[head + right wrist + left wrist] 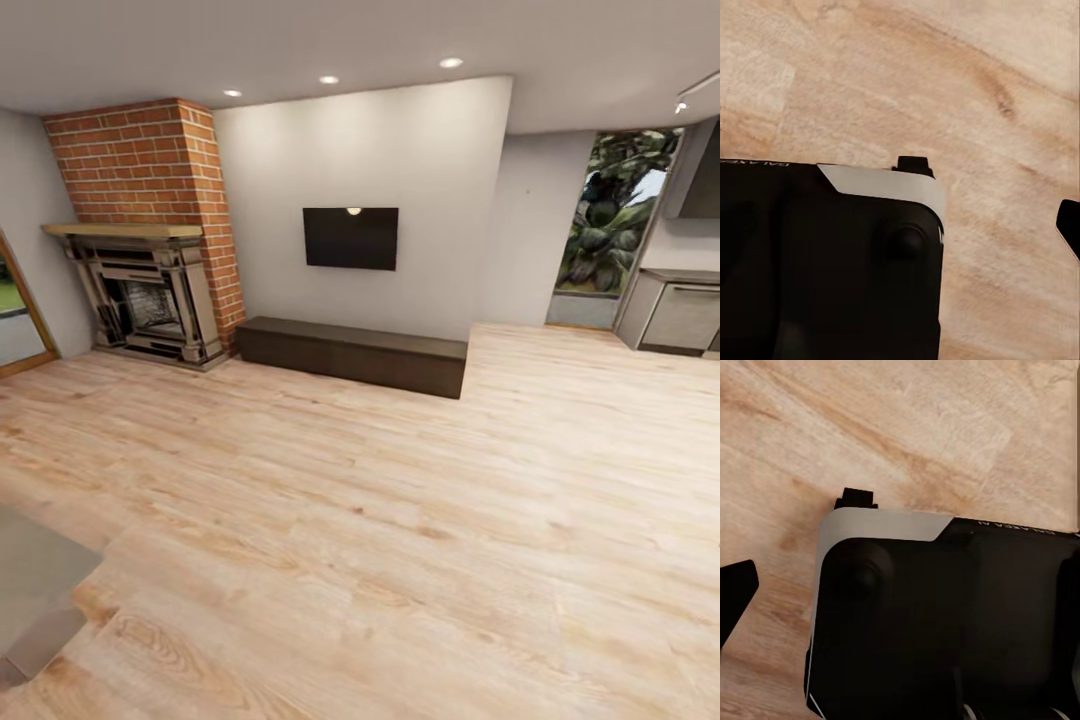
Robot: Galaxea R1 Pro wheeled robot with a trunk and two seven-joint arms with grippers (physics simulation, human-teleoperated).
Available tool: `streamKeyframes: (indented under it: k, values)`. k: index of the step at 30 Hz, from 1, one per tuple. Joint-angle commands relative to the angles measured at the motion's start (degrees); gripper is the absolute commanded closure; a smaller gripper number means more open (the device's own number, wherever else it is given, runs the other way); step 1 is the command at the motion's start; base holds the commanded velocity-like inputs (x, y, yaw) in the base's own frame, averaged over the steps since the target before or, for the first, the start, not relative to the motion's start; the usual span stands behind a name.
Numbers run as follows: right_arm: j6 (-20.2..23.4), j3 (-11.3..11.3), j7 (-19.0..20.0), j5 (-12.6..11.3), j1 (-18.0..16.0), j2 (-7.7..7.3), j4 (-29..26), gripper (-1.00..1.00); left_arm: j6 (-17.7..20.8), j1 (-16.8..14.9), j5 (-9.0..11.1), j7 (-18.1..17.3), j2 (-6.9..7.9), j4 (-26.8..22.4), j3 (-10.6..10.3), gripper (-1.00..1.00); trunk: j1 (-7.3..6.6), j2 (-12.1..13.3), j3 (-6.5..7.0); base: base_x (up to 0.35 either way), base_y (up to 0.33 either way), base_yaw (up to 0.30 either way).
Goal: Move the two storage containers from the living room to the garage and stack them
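living room (400, 520): light wood plank flooring (430, 560) runs across the whole foreground of the head view. taking the long dark low cabinet (352, 354) against the far wall as landmark: a dark wall-mounted screen (350, 238) hangs directly above it; a brick fireplace (150, 250) stands just beside its left end; a window with foliage (612, 215) and grey kitchen units (680, 315) lie well apart beyond its right end. the corner of a raised grey block-like piece of furniture stands well in front of the cabinet, toward the near left.

task items: the two storage containers are not visible in any view. their direction from either arm, their long axis and the nearer arm cannot be told. in my judgement the base must turn to find them before any reach.

end effectors: both wrist views look down on planks past the dark base body (945, 622). a dark tip at each frame edge may be a finger; whether either gripper stands apart or together cannot be told.

writing: mirrored lettering on the base edge, partly legible, not readable with confidence.
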Motion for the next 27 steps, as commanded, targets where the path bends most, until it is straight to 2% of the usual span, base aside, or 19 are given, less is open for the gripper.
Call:
streamKeyframes:
  k: [1,16,27]
  values:
    - [-0.3,0.5,-0.1,-0.5,-0.1,0.05,0.2,-1.00,0.3,0.0,0.6,-0.2,0.02,0.0,0.0,-1.00,0.04,0.0,-0.07,0.322,0.000,0.000]
    - [-0.3,0.5,-0.1,-0.3,-0.1,0.07,0.2,-1.00,0.3,0.0,0.6,-0.2,0.02,0.0,0.0,-1.00,0.04,0.0,-0.07,0.322,0.000,0.005]
    - [-0.3,0.5,-0.1,-0.4,-0.1,-0.04,0.2,-1.00,0.3,0.0,0.6,-0.2,0.02,0.0,0.0,-1.00,0.04,0.0,-0.07,0.322,0.000,0.240]
